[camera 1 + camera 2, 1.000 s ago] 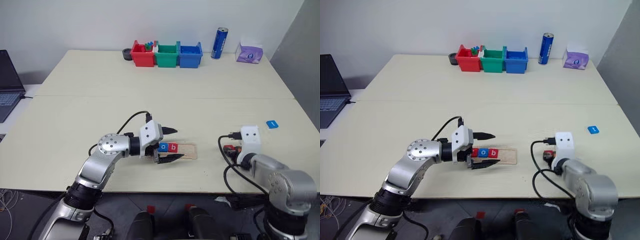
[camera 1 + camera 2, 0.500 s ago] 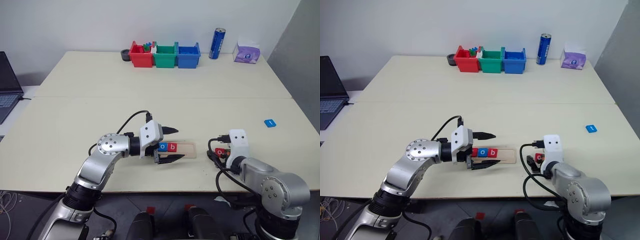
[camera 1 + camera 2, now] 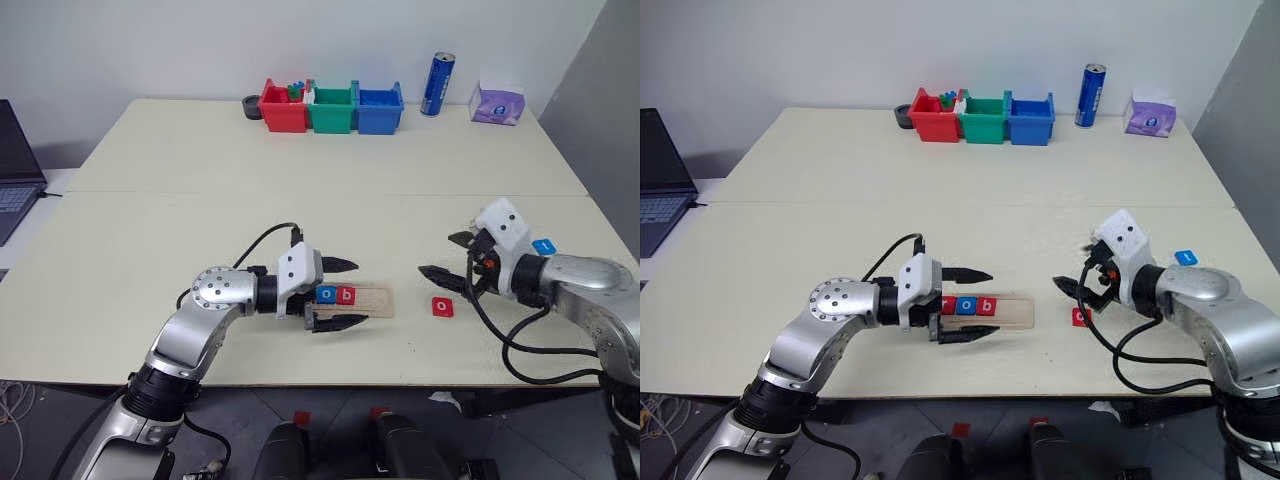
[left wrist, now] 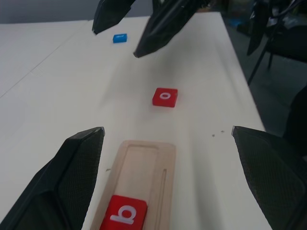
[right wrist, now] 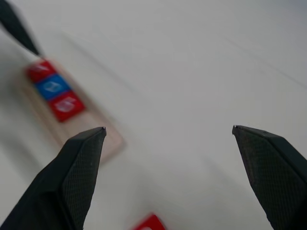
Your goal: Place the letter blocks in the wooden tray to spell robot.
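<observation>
Red "o" tile released short of the tray

On the pale table (image 3: 300, 150), the right gripper (image 3: 452, 258) has lifted, fingers wide apart and empty. The left gripper (image 3: 340, 294), fingers apart, brackets the long pale wooden tray (image 3: 375, 298) holding three letter blocks (image 3: 336, 295). The small red square "o" tile (image 3: 442, 306) lies just below the right gripper; the blue tile (image 3: 543, 246) beyond it, both unplaced.

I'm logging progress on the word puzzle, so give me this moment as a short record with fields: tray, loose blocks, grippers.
tray: wooden tray near the table's front edge, holding three letter blocks in a row, red, blue "o", red "b"; its right end is bare
loose blocks: red "o" block flat on the table right of the tray; blue block farther right
left gripper: open, fingers either side of the tray's blocks
right gripper: open, above the table beside the red "o" block, holding nothing
</observation>
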